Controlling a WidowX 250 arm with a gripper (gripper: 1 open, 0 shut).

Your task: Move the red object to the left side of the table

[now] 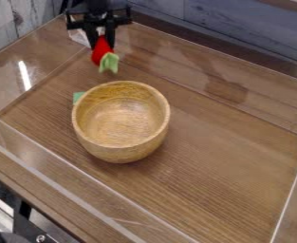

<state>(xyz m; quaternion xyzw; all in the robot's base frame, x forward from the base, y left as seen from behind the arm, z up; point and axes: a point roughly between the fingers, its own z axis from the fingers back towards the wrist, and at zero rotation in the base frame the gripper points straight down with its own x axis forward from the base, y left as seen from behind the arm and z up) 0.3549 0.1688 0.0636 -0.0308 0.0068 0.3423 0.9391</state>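
Gripper [102,36] points straight down at the far left of the table [227,161], fingers clamped on the red object [103,47]. Strawberry hangs with its green leaves at the low end, just over the wood near the far acrylic wall. Wooden bowl [120,120] sits nearer, well apart. Small green piece [79,97] lies partly hidden behind the bowl's left rim.
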